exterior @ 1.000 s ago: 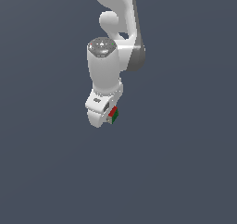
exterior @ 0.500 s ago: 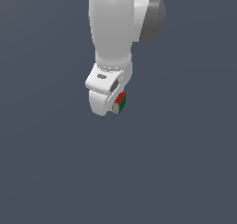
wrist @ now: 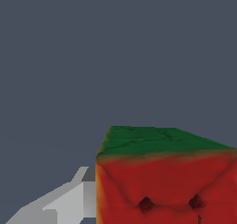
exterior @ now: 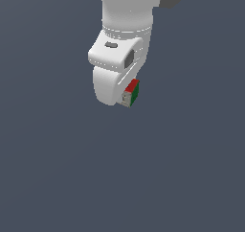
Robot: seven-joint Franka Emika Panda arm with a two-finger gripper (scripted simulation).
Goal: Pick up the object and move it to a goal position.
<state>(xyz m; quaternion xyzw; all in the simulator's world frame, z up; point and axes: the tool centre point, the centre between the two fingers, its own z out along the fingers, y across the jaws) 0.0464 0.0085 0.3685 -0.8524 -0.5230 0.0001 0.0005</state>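
Observation:
The object (exterior: 131, 93) is a small cube with red, green and pale faces, tucked at the lower end of my white gripper (exterior: 125, 98) in the exterior view. It hangs in the air with no surface under it. The gripper's bulky white hand (exterior: 115, 68) covers part of the cube and hides the fingers there. In the wrist view the cube (wrist: 162, 177) fills the near corner, red face toward the camera and green face beyond it. One grey finger (wrist: 69, 200) presses against its side, so the gripper is shut on the cube.
A uniform dark grey-blue background surrounds the arm in both views. No goal marker, table edge or other object shows.
The arm has grown larger in the exterior view and risen in the frame, carrying the cube with it. The grip on the cube is unchanged.

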